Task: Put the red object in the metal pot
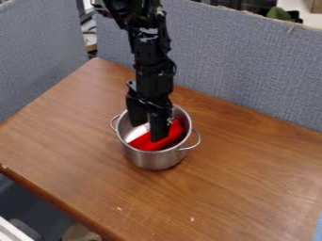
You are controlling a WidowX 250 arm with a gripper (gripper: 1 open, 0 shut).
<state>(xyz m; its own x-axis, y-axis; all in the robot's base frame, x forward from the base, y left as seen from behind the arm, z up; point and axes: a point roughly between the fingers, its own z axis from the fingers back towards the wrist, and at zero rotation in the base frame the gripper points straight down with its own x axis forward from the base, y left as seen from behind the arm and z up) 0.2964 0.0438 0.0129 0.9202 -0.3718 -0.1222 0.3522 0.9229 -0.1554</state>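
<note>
In the camera view, the black arm (151,56) comes down from the top and its pincer (150,120) is lowered into the metal pot (157,151). The pincer stands wide, and it holds nothing. The red object (165,138) lies inside the pot, at the bottom, just beside the pincer fingers. The pot stands on the brown wooden tabletop (75,122). Grey partition walls (239,61) are behind the tabletop.
</note>
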